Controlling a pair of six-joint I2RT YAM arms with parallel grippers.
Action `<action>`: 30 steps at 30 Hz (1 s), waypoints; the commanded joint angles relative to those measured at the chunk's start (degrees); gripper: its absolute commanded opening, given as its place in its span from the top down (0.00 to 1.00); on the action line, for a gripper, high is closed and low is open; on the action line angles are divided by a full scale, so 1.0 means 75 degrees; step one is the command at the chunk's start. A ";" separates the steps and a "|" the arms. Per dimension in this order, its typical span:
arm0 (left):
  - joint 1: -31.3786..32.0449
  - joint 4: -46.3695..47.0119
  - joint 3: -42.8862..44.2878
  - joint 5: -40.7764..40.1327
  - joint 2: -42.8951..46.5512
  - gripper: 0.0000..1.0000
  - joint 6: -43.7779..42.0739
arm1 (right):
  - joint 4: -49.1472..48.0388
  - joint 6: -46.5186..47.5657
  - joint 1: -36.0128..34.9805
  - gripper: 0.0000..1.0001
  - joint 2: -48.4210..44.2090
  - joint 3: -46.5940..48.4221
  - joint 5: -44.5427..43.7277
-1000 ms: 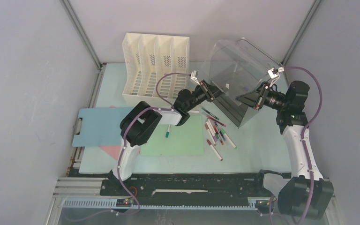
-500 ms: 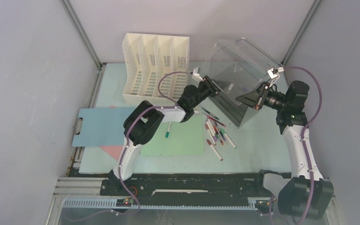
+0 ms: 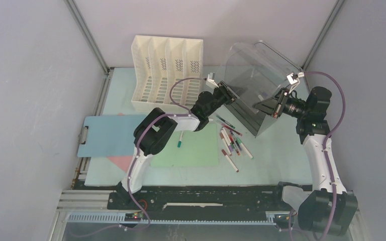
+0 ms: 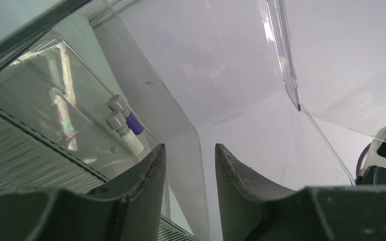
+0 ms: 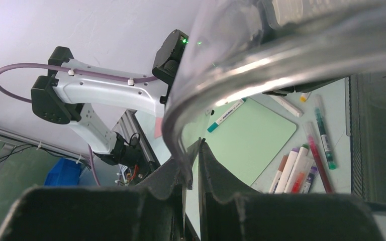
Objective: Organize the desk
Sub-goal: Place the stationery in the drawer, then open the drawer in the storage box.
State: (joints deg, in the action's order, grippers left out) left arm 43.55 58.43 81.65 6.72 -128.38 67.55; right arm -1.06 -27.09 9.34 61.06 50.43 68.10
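The desk (image 3: 271,155) is a pale mint tabletop. A clear plastic bin (image 3: 254,70) stands tilted at its back right. My right gripper (image 3: 274,108) is shut on the bin's right wall; in the right wrist view the curved clear rim (image 5: 221,95) runs down between the closed jaws (image 5: 199,145). My left gripper (image 3: 229,95) is open at the bin's left edge. In the left wrist view the clear wall (image 4: 181,115) lies beyond the spread jaws (image 4: 190,150) without being clamped. A white marker with a purple cap (image 4: 125,125) lies inside the bin.
Several loose markers (image 3: 233,143) lie in front of the bin. A teal-capped marker (image 3: 179,140) rests on a green clipboard (image 3: 191,150). A blue clipboard (image 3: 105,135) and a pink sheet (image 3: 118,161) lie at the left. A white file organizer (image 3: 166,70) stands at the back.
My left gripper has stayed at the bin's left edge and opened its jaws partway. The right gripper and the bin have stayed in place.
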 commanded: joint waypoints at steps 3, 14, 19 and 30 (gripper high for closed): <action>0.0100 0.0101 -0.0158 0.0082 0.0416 0.56 -0.0406 | 0.0093 -0.0144 -0.0203 0.83 -0.0278 0.0281 0.0822; 0.0101 0.0786 -0.1560 0.0164 0.1332 0.55 -0.0945 | 0.0106 -0.0083 -0.0214 0.83 -0.0260 0.0280 0.0789; 0.0100 0.1104 -0.2505 0.0066 0.1730 0.55 -0.1233 | 0.0106 -0.0034 -0.0215 0.83 -0.0243 0.0283 0.0773; 0.0116 0.0605 -0.4535 -0.0452 0.3470 0.56 -0.3106 | 0.0767 0.0743 -0.0215 0.83 -0.0295 0.0280 0.0632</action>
State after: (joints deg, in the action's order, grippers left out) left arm 44.03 62.63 51.46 6.09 -109.67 53.04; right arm 0.99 -24.38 9.21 60.62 50.43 68.14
